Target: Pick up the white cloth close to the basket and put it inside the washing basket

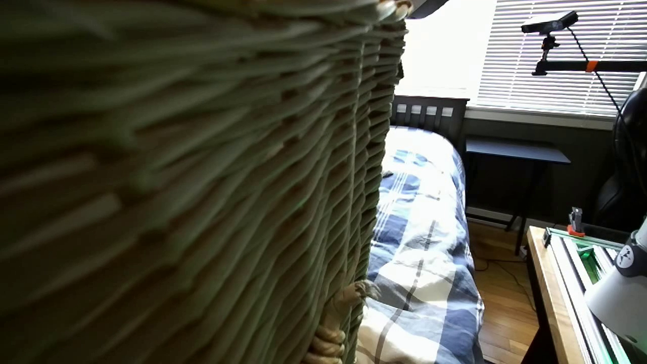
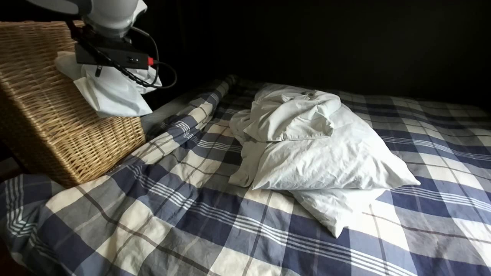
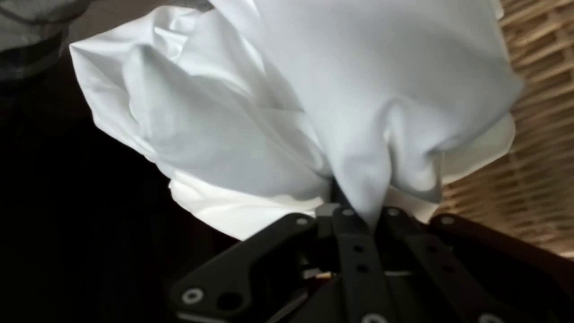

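Observation:
A white cloth point(image 3: 269, 103) hangs bunched from my gripper point(image 3: 367, 214) in the wrist view. The fingers are close together with a fold of cloth pinched between them; their tips are hidden by cloth. In an exterior view the same cloth point(image 2: 115, 92) hangs below my wrist, in front of the basket's side, and the fingers are hidden there. The wicker basket point(image 2: 50, 96) leans tilted on the bed edge. The basket point(image 3: 542, 116) also shows at the right of the wrist view. Blurred wickerwork point(image 1: 283, 192) fills the left of an exterior view. The basket's opening is not visible.
A bed point(image 2: 184, 222) with a plaid cover holds white pillows point(image 2: 345, 161) with another crumpled white cloth point(image 2: 295, 119) on top. A dark side table point(image 1: 515, 149), a workbench point(image 1: 561, 298) and a camera on an arm point(image 1: 551, 23) stand beyond the bed.

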`<action>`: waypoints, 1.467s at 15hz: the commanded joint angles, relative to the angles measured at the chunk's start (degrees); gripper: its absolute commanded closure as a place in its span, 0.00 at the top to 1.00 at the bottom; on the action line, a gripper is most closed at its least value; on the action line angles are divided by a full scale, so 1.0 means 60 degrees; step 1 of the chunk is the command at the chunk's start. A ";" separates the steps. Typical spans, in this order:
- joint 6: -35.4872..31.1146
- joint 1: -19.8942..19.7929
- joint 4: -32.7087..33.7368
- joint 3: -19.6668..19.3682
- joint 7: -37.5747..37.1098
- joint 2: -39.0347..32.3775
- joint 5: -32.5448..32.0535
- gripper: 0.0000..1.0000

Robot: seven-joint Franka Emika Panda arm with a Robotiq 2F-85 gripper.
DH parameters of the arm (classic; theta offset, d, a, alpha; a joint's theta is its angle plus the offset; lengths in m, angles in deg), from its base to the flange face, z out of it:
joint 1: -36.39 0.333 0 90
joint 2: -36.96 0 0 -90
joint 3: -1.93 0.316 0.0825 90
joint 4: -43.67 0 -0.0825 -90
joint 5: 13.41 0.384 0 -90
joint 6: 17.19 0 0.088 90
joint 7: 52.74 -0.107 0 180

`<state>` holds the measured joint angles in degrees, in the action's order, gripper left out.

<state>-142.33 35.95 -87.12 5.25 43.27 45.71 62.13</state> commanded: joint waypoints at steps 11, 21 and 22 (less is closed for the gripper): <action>-0.1452 0.0716 -0.0489 0.0575 0.0872 0.3479 0.2371 0.01; -0.1830 0.1104 -0.0131 0.1560 0.4758 0.3666 0.2303 0.01; -0.1824 0.1178 -0.0088 0.1651 0.5052 0.3605 0.2299 0.01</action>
<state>-151.58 41.65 -88.22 13.44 67.53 67.85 74.83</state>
